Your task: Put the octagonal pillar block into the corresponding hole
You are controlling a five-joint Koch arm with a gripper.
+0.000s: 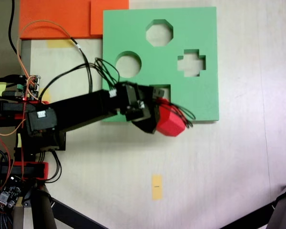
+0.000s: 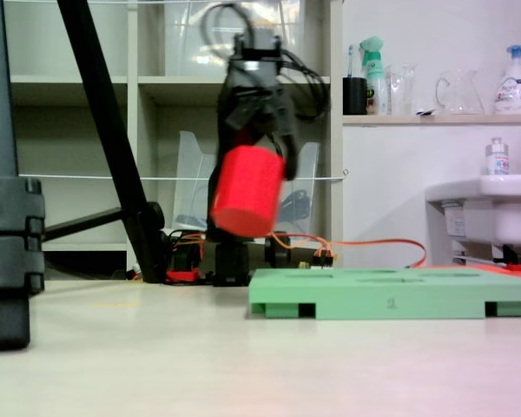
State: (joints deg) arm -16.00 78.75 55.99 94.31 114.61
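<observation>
The red octagonal pillar block (image 1: pixel 170 122) (image 2: pixel 246 191) hangs in the air, held by my gripper (image 1: pixel 158 116) (image 2: pixel 260 156), which is shut on it. In a fixed view from the side it sits well above the table, to the left of the green foam board (image 2: pixel 391 291). From above, the block overlaps the board's (image 1: pixel 133 28) near edge, close to its square cutout. The corresponding hole, the eight-sided cutout (image 1: pixel 159 32), lies at the board's far side, open and uncovered. A round cutout (image 1: pixel 128 64) and a cross-shaped cutout (image 1: pixel 191 62) lie between.
An orange foam sheet (image 1: pixel 57 18) lies behind the board's left corner. Tripod legs (image 2: pixel 104 130) (image 1: pixel 281 210) stand near the table's front. A yellow tape mark (image 1: pixel 156 186) is on the table. The arm's base and loose cables (image 1: pixel 33 119) are on the left.
</observation>
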